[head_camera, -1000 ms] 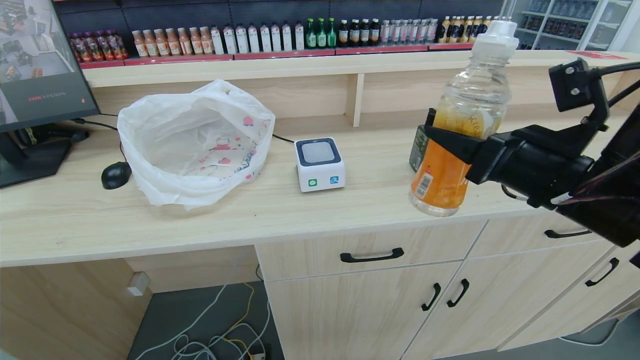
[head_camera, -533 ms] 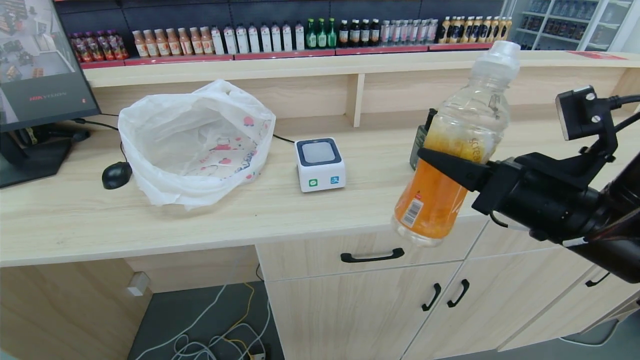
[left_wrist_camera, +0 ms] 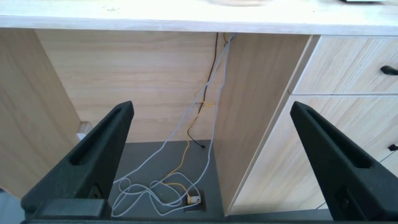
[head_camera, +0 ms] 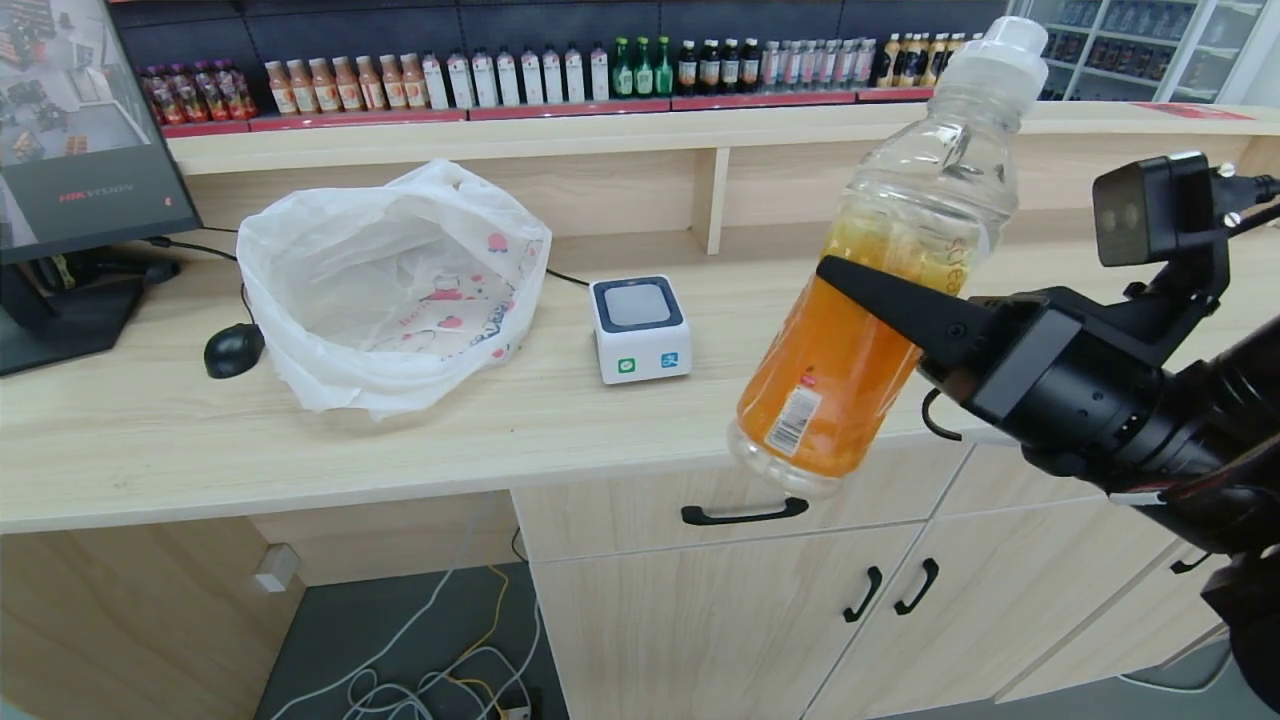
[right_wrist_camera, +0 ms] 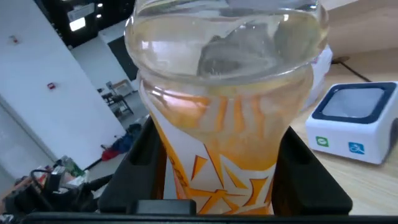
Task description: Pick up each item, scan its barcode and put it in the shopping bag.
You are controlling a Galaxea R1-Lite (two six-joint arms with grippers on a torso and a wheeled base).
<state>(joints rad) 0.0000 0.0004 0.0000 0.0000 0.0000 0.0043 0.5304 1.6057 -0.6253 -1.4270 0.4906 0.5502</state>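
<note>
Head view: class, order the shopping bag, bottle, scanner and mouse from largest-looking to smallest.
1. shopping bag, narrowly
2. bottle; it is nearer the camera, so the order of these two is unsure
3. scanner
4. mouse

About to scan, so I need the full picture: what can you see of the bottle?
The bottle is clear plastic with a pale cap, roughly two-thirds full of orange drink. It is held in the air over the front edge of the counter, tilted, cap up and to the right, base lower. The right gripper is shut on its middle, a finger on each side. A white barcode label sits near the base, facing the head camera. The bottle is right of the scanner.
</note>
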